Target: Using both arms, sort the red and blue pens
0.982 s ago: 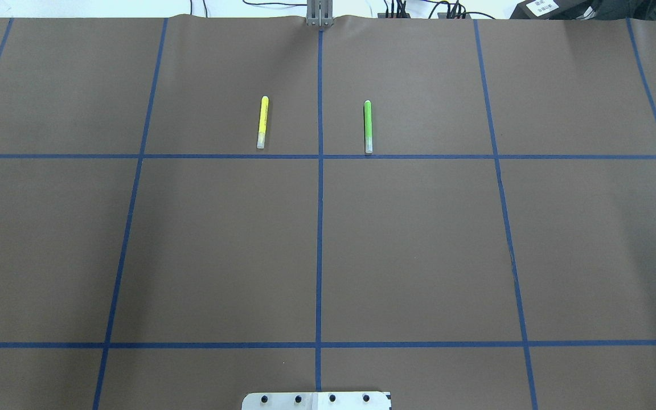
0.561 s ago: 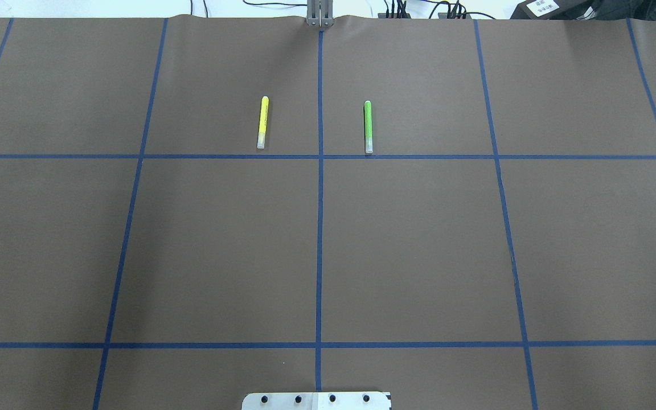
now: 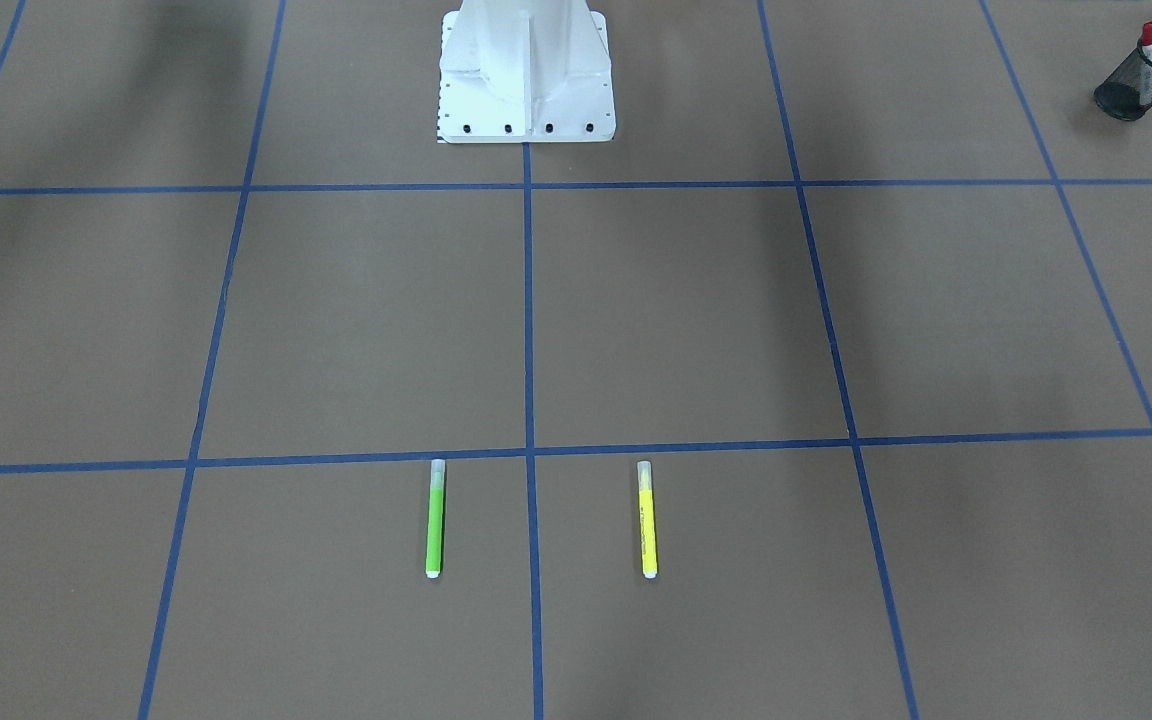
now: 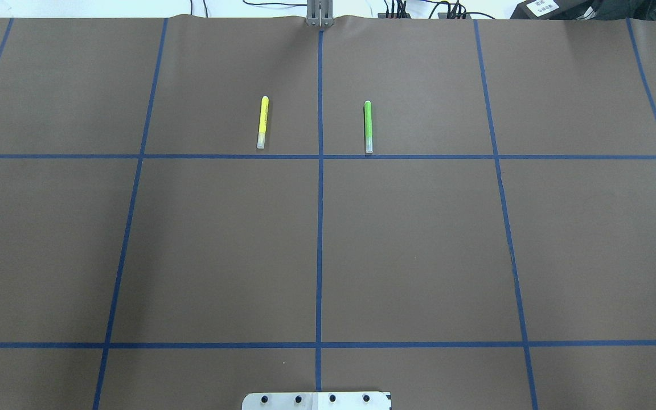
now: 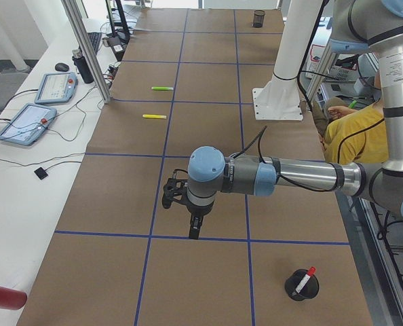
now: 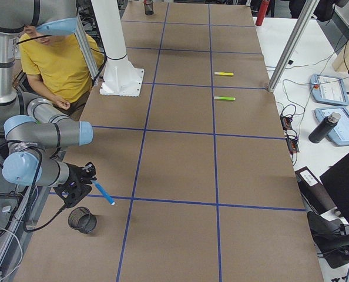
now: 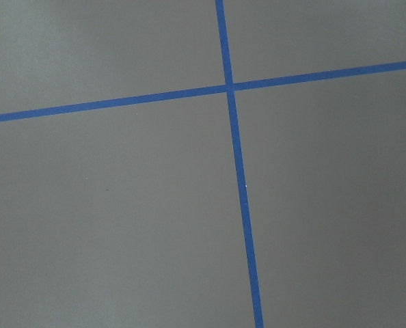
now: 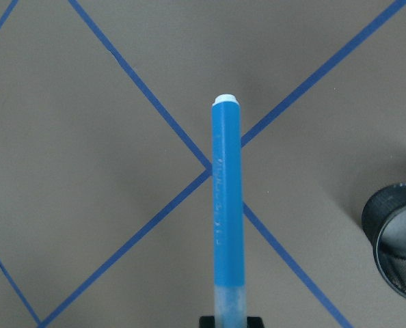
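Observation:
My right gripper [image 8: 230, 320] is shut on the translucent cap end of the blue pen [image 8: 227, 205], which sticks out over a tape crossing. In the exterior right view the right gripper [image 6: 83, 183] holds the blue pen [image 6: 104, 194] well above the table, just beside a black mesh cup [image 6: 82, 219]. The red pen [image 5: 304, 278] stands in another black mesh cup [image 5: 301, 286] at the table's left end; the red pen [image 3: 1147, 55] also shows in the front-facing view. My left gripper [image 5: 193, 231] hangs above the table away from that cup; I cannot tell whether it is open or shut.
A yellow pen [image 4: 262, 122] and a green pen [image 4: 368, 126] lie parallel on the far middle squares. The white pedestal base [image 3: 526, 75] stands at the robot's side. A person in a yellow shirt [image 6: 57, 61] sits behind the robot. Tablets and a bottle sit past the far edge.

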Controlling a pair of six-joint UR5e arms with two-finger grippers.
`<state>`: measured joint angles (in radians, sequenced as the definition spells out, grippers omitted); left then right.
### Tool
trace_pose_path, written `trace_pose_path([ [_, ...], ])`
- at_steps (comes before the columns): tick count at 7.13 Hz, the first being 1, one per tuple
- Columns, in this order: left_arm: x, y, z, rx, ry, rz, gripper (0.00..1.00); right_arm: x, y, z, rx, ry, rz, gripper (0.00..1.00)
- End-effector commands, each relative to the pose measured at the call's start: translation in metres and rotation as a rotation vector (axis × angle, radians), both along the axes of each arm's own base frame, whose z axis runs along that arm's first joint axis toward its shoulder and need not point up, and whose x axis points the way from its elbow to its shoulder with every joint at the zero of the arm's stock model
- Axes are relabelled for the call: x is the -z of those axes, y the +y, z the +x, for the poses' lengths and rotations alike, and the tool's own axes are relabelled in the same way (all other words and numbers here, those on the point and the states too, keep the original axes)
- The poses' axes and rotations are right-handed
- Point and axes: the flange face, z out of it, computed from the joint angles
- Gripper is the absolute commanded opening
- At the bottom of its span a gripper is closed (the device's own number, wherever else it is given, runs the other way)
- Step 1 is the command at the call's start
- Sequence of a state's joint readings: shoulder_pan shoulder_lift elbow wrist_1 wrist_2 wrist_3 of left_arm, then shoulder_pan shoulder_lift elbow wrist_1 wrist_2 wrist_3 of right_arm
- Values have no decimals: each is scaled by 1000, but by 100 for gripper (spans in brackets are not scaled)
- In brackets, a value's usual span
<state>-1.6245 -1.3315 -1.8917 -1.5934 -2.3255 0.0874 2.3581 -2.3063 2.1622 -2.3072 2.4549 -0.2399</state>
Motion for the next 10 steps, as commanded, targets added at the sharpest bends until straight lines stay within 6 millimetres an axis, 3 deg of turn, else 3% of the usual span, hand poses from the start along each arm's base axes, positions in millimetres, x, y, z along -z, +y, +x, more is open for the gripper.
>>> trace_pose_path([
  [1, 1, 0, 0, 0, 0, 3, 100, 0, 33, -10, -127, -169, -177, 0],
  [3, 3, -2, 0, 0, -2, 32, 100, -26, 63, 3, -192, -277, -296, 0],
  [6, 4, -2, 0, 0, -2, 37, 100, -60, 89, -17, -204, -336, -286, 0],
  [7, 5, -2, 0, 0, -2, 38, 100, -70, 91, -13, -164, -334, -284, 0],
  [9, 5, -2, 0, 0, -2, 38, 100, -102, 88, 14, -112, -345, -264, 0],
  [10, 6, -2, 0, -1, -2, 41, 100, -108, 90, 10, -113, -362, -268, 0],
])
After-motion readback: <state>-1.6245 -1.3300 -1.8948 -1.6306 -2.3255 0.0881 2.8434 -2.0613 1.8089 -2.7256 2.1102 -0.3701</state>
